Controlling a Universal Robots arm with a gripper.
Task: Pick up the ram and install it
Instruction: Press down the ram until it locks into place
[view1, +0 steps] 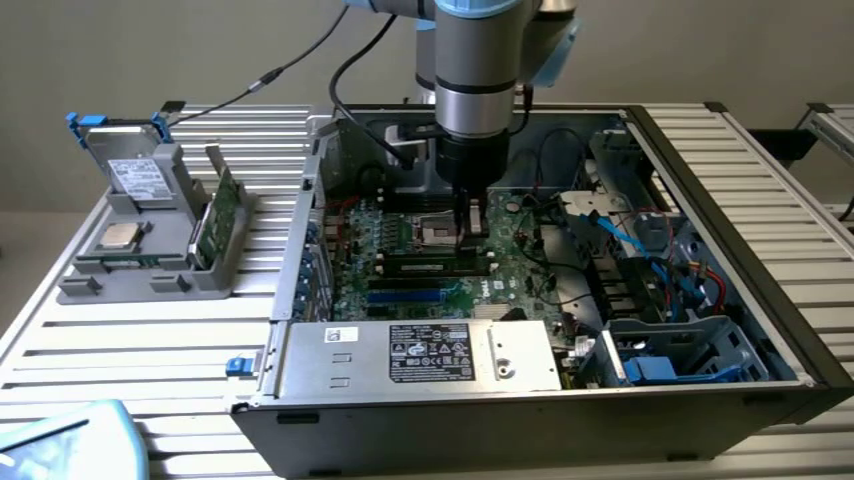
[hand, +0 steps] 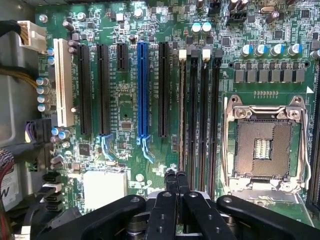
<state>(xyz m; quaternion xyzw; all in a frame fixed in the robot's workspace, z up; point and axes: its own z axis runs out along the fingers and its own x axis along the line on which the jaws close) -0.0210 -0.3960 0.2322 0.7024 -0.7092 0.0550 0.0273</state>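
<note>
The tool (hand: 176, 181), fingers pinched together and holding nothing, presses down on the ram (view1: 430, 266) lying in its motherboard (hand: 130, 120) slot. Uneven pressure could leave one end unlatched, or off-centre force could flex the board.

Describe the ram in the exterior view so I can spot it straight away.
Look inside the open computer case, at the green motherboard on its floor. Just below the closed claw, next to the square metal-framed processor socket, a long, narrow stick runs across the board: the ram. It is near-black, while one slot toward the silver power supply is blue.
</note>
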